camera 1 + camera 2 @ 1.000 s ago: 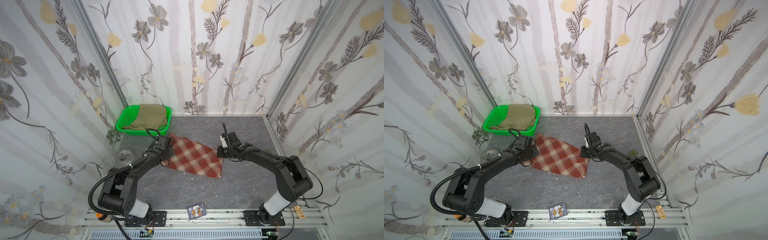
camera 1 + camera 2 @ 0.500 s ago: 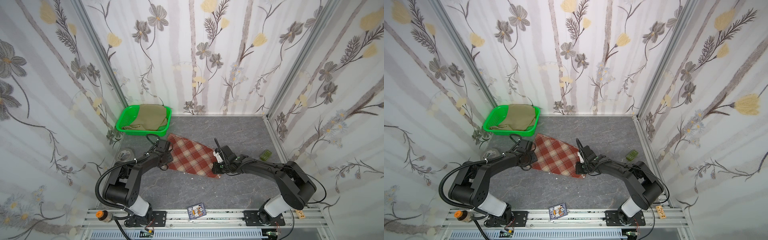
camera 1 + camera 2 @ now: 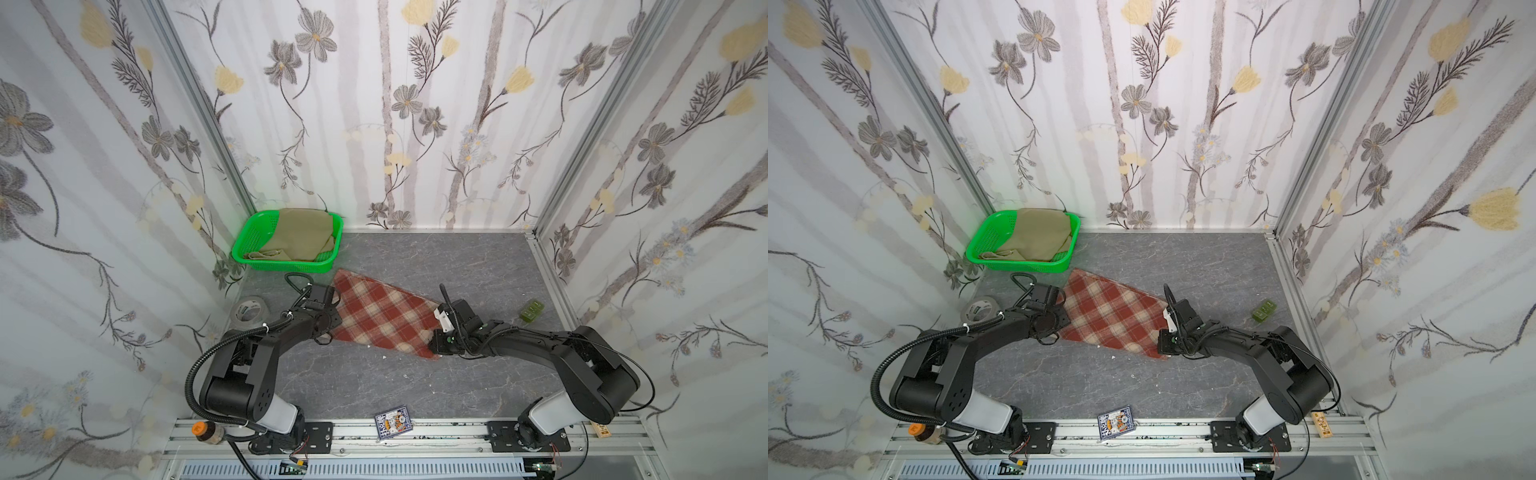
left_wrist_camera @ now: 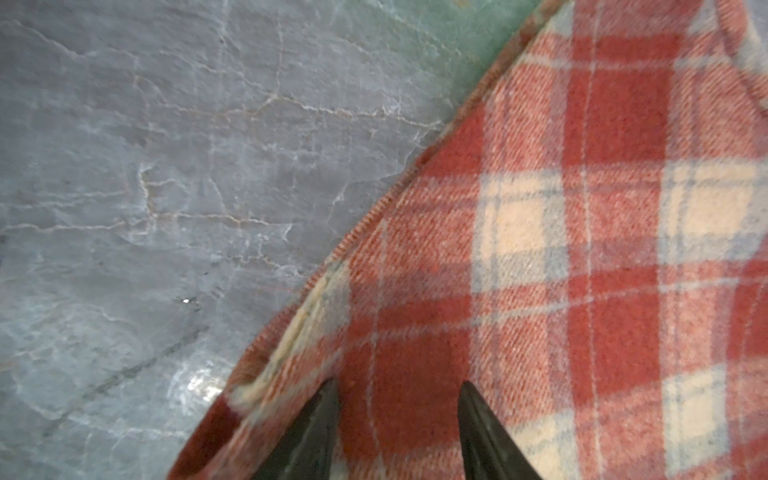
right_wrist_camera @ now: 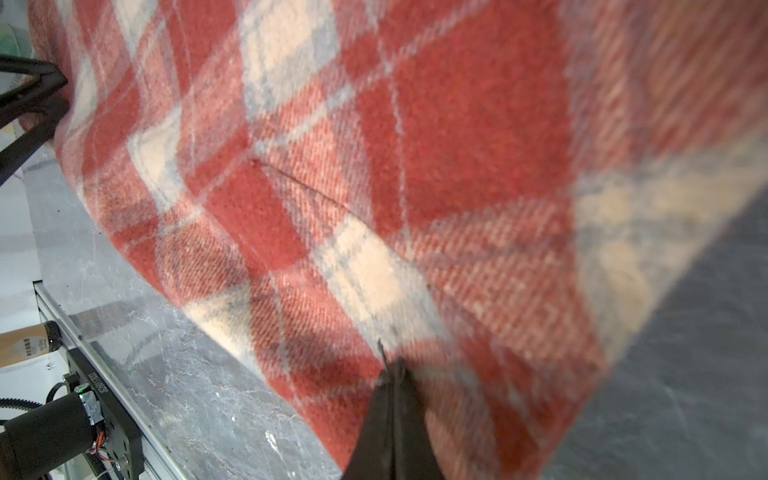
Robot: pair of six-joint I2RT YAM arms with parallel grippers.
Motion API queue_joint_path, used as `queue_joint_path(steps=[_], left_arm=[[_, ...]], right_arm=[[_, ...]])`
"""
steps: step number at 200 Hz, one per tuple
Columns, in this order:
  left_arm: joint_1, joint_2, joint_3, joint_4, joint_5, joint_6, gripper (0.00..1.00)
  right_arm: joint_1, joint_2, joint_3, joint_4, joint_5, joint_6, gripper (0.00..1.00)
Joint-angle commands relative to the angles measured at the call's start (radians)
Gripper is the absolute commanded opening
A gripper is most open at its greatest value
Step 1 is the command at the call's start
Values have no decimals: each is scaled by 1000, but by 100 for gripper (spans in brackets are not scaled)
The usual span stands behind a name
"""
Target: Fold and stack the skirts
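Left gripper [image 4: 399,399]: jaws part open, tips set on the plaid skirt [image 3: 382,318] just inside its left hem, with nothing visibly nipped between them. Right gripper [image 5: 390,374]: closed tight, tips at the skirt's opposite corner, toward the near right (we cannot tell whether any cloth is pinched). The plaid skirt lies spread flat on the worktop [image 3: 415,386], left of centre, slanting from just beside the green basket [image 3: 249,239] toward the middle. We judge that the grippers flank it so as to take opposite ends for a fold. The khaki skirt [image 3: 297,241] sits bunched in the basket at the far-left corner, so stacking is not yet begun.
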Motion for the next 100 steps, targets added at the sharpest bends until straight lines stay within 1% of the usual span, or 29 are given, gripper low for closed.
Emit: queue_joint_path(steps=[1, 21, 50, 73, 84, 88, 100], left_arm=[[3, -26, -23, -62, 8, -25, 50], [2, -78, -45, -63, 20, -33, 50], [3, -138, -44, -67, 30, -33, 51], [3, -139, -30, -66, 46, -28, 51], [2, -131, -27, -64, 50, -27, 51], [1, -125, -26, -64, 50, -26, 51], [1, -112, -29, -64, 43, -21, 52]], right_arm=[[-35, -7, -4, -152, 126, -12, 0], [-48, -49, 17, -183, 144, -29, 0], [-10, -126, 90, -222, 162, -43, 0], [23, -107, 181, -226, 127, -47, 0], [28, -103, 189, -211, 115, -47, 0], [28, -69, 189, -205, 107, -45, 0], [28, -40, 177, -179, 80, -37, 0]])
